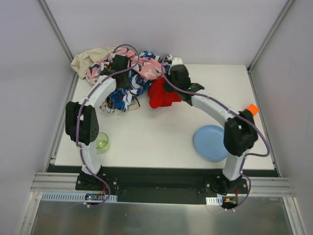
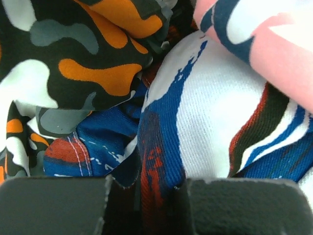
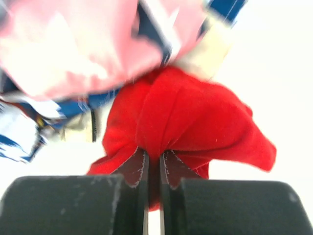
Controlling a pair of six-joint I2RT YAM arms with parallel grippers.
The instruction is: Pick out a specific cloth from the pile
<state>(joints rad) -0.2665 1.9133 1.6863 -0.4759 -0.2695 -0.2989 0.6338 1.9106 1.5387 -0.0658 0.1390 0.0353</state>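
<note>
The plain red cloth (image 1: 160,94) lies bunched at the right edge of the pile (image 1: 128,73) of mixed fabrics at the back of the table. My right gripper (image 1: 172,82) is shut on a fold of the red cloth (image 3: 186,120), which fills the right wrist view below the pink printed fabric (image 3: 73,44). My left gripper (image 1: 121,66) is in the pile and is shut on a fold of blue-white-orange print fabric (image 2: 166,147). The orange-black print fabric (image 2: 88,63) lies to its left.
A blue plate (image 1: 211,142) sits at the front right of the table. A green cup (image 1: 102,142) stands at the front left. An orange block (image 1: 251,109) lies near the right edge. Beige cloth (image 1: 88,58) hangs over the back left corner.
</note>
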